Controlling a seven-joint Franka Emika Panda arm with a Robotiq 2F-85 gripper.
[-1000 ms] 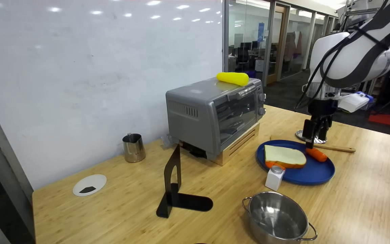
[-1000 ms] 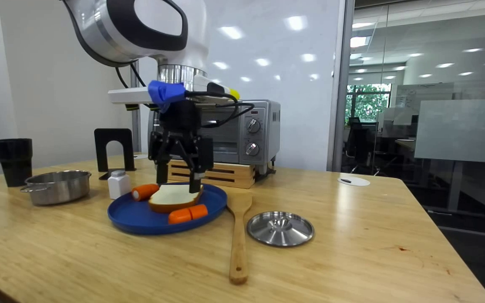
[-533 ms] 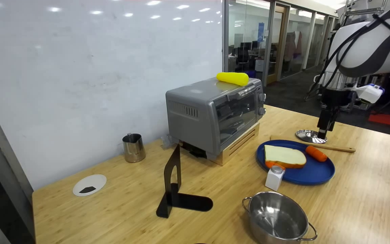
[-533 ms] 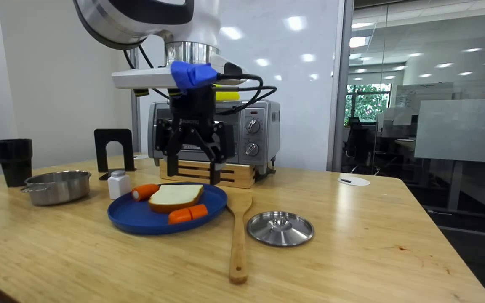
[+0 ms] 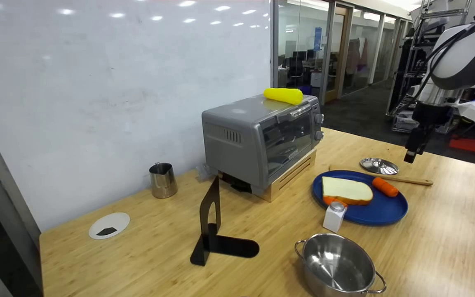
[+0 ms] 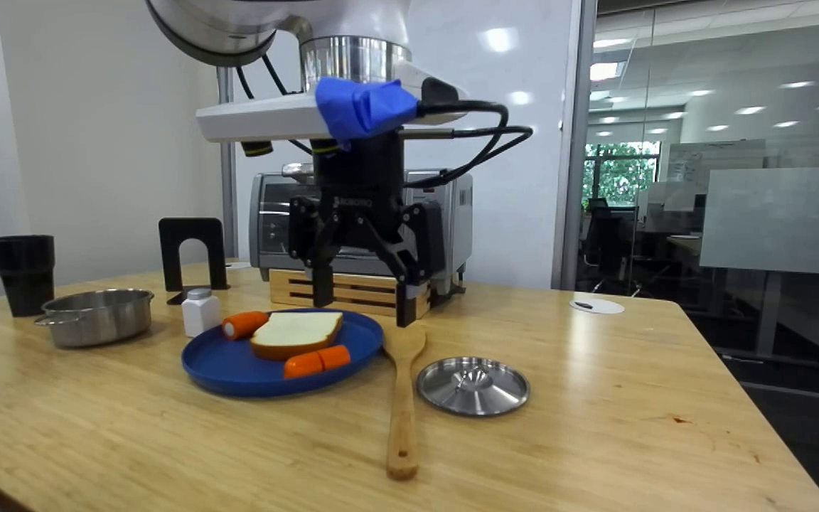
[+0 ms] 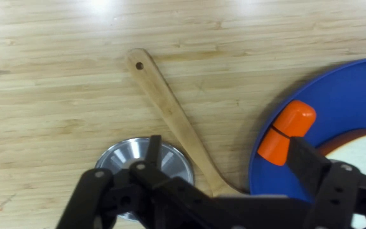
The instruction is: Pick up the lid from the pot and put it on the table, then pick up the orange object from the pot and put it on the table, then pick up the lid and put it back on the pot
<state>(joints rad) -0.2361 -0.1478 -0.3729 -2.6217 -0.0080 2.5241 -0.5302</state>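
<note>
Lid [image 6: 473,386]: flat on the table [image 6: 594,448], knob up, off the pot [image 6: 100,320]; below the fingers [image 6: 407,302] and to one side in both exterior views, with one fingertip overlapping it in the wrist view. Fingers spread wide, raised above the table, gripping nothing. Wooden spatula [image 7: 178,121] just beside the lid; its handle shows between the fingertips in that view. Blade seems to meet the blue plate [image 6: 228,368], though the fingers hide part of it. On the plate, below the fingers: bread slice [image 5: 346,189], two-part orange piece [image 7: 292,121] beside the other fingertip in the wrist view, second orange piece [image 6: 242,324] farther off. White bottle [image 6: 201,314] just past the plate; pot upright, well apart from the fingers.
</note>
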